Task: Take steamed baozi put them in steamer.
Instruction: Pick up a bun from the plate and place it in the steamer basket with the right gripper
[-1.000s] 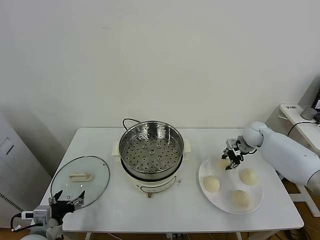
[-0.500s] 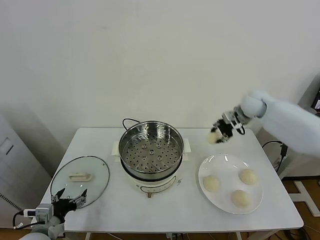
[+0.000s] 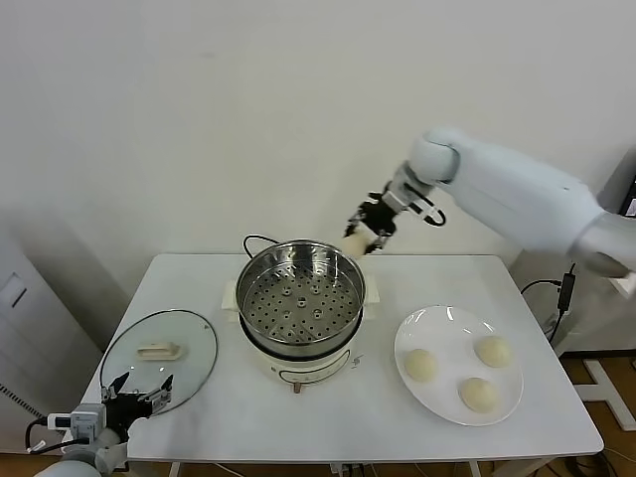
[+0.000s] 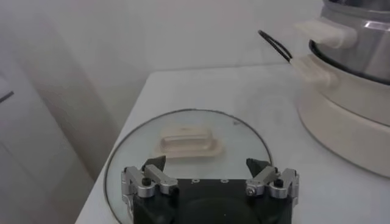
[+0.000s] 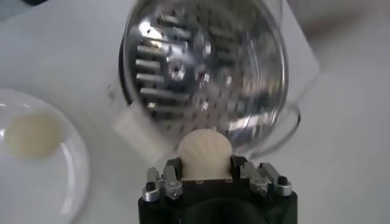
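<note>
Baozi (image 5: pixel 205 153) soft, light, squashes easy; my right gripper (image 3: pixel 364 233) clamped across its sides above steamer (image 3: pixel 303 298) rim, left gripper (image 4: pixel 210 181) spread, idle

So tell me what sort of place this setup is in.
Probably a lab or test room staged as a small kitchen corner, not a real kitchen: a plain white table against a bare wall, holding only a steamer on its electric base, a glass lid and a plate of baozi.
</note>
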